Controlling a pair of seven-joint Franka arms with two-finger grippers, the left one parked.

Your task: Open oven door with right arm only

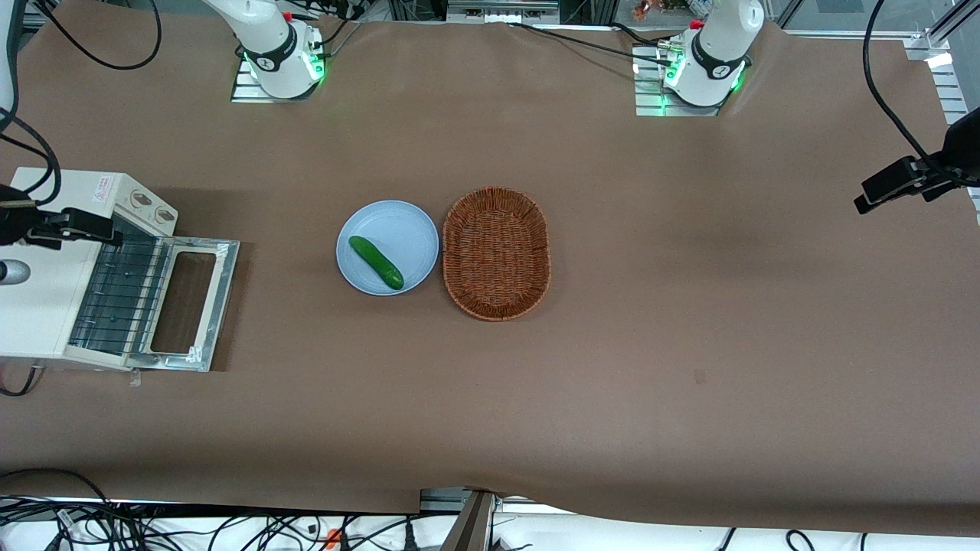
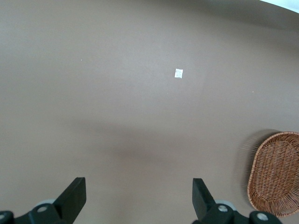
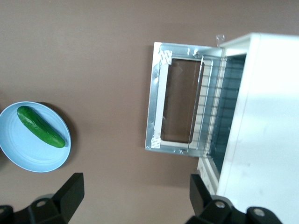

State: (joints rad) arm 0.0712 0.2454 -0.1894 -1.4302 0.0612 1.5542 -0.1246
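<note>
The oven door (image 1: 223, 291) lies swung down flat on the table in front of the white toaster oven (image 1: 38, 298), its silver frame around the glass window. The wire rack (image 1: 122, 295) inside shows. The door's bar handle is hidden. My right gripper (image 1: 92, 226) hovers high above the oven's knob end, open and empty, touching nothing. The right wrist view looks down on the open door (image 3: 156, 102) and the oven body (image 3: 266, 130), with the gripper (image 3: 135, 189) and its black fingers (image 3: 72, 191) spread wide high above the oven.
A light blue plate (image 1: 406, 229) holding a green cucumber (image 1: 376, 262) sits mid-table, beside a brown wicker basket (image 1: 496, 252) that lies toward the parked arm's end. Plate (image 3: 28, 156) and cucumber (image 3: 41, 127) also show in the right wrist view. Two beige knobs (image 1: 149, 207) top the oven's front.
</note>
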